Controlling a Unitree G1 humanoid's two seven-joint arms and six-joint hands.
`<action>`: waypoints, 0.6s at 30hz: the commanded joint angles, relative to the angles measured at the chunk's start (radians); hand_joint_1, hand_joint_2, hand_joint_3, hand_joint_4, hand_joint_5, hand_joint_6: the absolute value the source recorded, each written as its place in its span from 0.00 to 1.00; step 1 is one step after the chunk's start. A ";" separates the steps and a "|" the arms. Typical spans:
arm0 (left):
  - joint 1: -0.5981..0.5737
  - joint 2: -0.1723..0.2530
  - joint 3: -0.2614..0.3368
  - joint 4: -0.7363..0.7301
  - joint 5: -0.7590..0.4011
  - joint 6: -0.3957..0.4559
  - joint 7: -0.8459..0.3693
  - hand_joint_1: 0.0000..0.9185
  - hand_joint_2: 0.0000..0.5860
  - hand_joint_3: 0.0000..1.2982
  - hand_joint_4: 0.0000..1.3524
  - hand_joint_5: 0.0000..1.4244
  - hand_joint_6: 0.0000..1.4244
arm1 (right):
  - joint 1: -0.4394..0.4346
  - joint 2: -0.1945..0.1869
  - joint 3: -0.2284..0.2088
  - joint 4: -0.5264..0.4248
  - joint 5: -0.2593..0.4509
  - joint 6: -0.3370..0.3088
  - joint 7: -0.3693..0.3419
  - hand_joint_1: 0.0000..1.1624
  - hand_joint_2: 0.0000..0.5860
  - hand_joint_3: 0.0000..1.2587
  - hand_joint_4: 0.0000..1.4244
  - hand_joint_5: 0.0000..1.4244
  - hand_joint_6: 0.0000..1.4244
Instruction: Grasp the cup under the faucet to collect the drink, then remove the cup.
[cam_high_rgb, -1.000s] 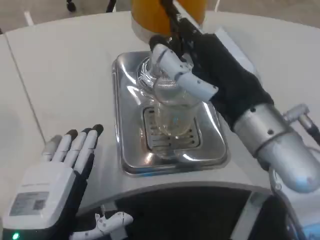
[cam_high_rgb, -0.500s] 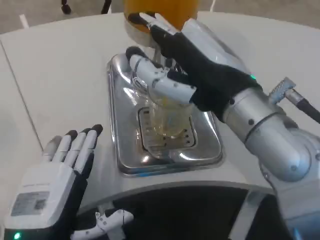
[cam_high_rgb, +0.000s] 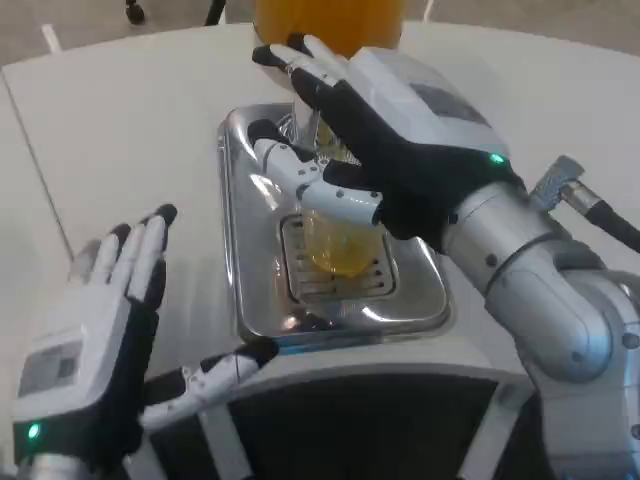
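the right hand (cam_high_rgb: 400, 150) reaches over the steel drip tray (cam_high_rgb: 250, 270), its white back facing up and its dark palm turned toward the cup (cam_high_rgb: 335, 240). its thumb and fingers (cam_high_rgb: 300, 175) are spread open above the cup, so it does not have hold of the cup; the fingers stretch past it toward the orange dispenser (cam_high_rgb: 330, 22) at the far end of the tray. the silver right forearm (cam_high_rgb: 530, 280) runs off from the tray toward the near right.

there is one cup, a clear one, standing upright on the slotted grate (cam_high_rgb: 345, 270) in the middle of the tray, with a little yellow-orange drink in its bottom. the faucet itself is hidden behind the hand, so i cannot tell how the cup's mouth sits beneath it.

there is one tray, a shiny rectangular one with rounded corners, lying on the white desk (cam_high_rgb: 130, 130) with its far end against the base of the one orange dispenser.

the left hand (cam_high_rgb: 95, 340) hovers to the near left of the tray, apart from it. its fingers are straight and spread, tips pointing away from the robot, its thumb sticking out toward the tray's near corner, and it holds nothing. a small green light glows on its back near the wrist, and another green light shows on the right hand's wrist.
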 joint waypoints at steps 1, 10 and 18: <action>-0.047 -0.018 -0.028 0.039 0.010 0.012 0.026 0.22 0.09 0.00 0.00 0.00 0.00 | 0.023 0.030 0.021 0.008 -0.006 -0.006 0.054 0.13 0.92 0.08 0.00 0.03 0.06; -0.135 -0.047 -0.084 0.117 0.000 0.013 0.051 0.27 0.09 0.00 0.00 0.00 0.00 | 0.075 -0.012 -0.067 -0.092 -0.016 0.003 0.144 0.14 0.92 0.08 0.00 0.03 0.06; -0.190 -0.058 -0.105 0.174 -0.018 0.018 0.062 0.28 0.08 0.00 0.00 0.00 0.00 | 0.099 -0.005 -0.090 -0.108 -0.028 -0.006 0.156 0.17 0.92 0.08 0.00 0.03 0.06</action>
